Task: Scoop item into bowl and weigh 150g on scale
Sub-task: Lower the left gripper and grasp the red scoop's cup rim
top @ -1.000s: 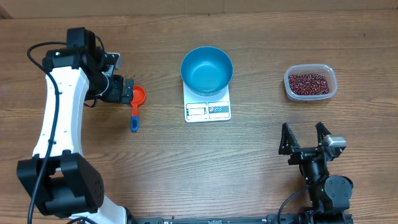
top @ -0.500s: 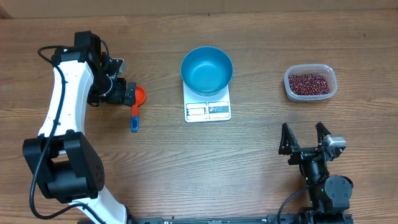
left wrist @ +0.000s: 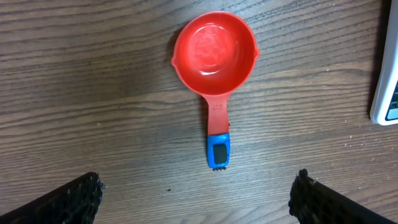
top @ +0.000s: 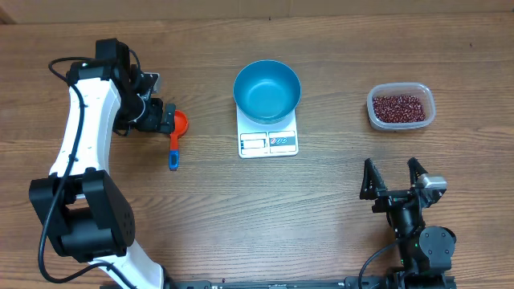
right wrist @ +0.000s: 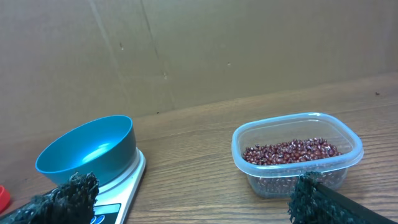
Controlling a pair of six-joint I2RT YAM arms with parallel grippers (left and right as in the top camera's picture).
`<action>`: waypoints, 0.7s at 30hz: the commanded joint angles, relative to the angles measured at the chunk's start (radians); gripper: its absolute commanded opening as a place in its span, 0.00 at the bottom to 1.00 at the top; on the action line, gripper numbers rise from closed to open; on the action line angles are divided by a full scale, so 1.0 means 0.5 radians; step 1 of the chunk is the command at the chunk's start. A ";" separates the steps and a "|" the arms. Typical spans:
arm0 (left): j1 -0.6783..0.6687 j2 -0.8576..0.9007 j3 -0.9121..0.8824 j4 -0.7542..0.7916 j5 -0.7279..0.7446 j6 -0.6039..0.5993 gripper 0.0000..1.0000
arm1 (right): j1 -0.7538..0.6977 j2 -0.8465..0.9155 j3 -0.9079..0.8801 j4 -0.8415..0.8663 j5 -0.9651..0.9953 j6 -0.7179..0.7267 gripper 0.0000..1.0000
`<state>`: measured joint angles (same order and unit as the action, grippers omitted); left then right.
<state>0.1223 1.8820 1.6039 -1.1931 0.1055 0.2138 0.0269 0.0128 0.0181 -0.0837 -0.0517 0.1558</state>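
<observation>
Here, on a wooden table [top: 241, 217], the left gripper [left wrist: 198, 198] hangs over an orange-red scoop [top: 178, 124], its jaws spread wide and holding nothing. The scoop lies flat with its round cup up and its blue-tipped handle pointing towards the robot's side of the table. The left wrist view shows the two dark fingertips well to either side of the handle, touching neither it nor the cup.

The right gripper [top: 392, 178] is held well above the table at the near right, jaws equally wide apart and empty. Small dark red beans [top: 399, 107] fill the bottom of a clear plastic tub [top: 428, 112] at the far right, well apart from both arms.

Between scoop and tub, a bright blue bowl [top: 267, 90] stands on a white scale [top: 268, 143], covering its far half. The display and label panel along the scale's near edge carry print too small to read
</observation>
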 commanded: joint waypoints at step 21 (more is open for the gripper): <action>0.004 0.022 -0.035 0.258 0.037 0.014 0.99 | 0.011 -0.021 -0.021 0.005 0.013 -0.015 1.00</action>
<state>0.1223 1.8816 1.6032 -1.0767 0.1055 0.2134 0.0269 0.0128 0.0181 -0.0837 -0.0517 0.1558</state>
